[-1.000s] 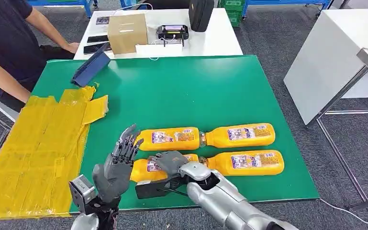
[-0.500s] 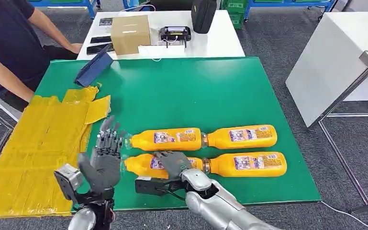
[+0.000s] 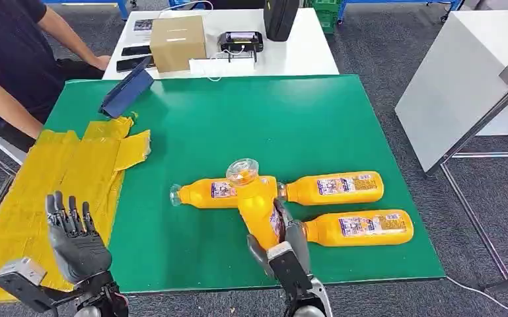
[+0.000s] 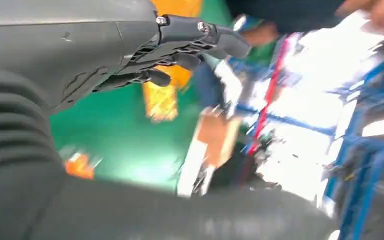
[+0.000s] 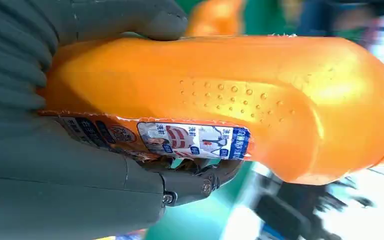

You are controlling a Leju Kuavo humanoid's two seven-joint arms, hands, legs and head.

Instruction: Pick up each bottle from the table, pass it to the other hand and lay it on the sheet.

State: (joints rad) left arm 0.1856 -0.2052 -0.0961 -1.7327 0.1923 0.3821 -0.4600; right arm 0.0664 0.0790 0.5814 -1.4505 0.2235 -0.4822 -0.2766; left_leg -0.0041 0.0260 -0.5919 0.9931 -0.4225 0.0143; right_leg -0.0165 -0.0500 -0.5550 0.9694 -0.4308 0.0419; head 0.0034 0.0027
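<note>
Bottles: one gripped upright, three lying.

A green-topped table stands on grey carpeted floor. Behind it, a white table carries a cardboard box, a black device and phones. A white cabinet stands to the right; a seated person occupies the left.

Orange bottle in right hand

One orange bottle upright, three others flat.
</note>
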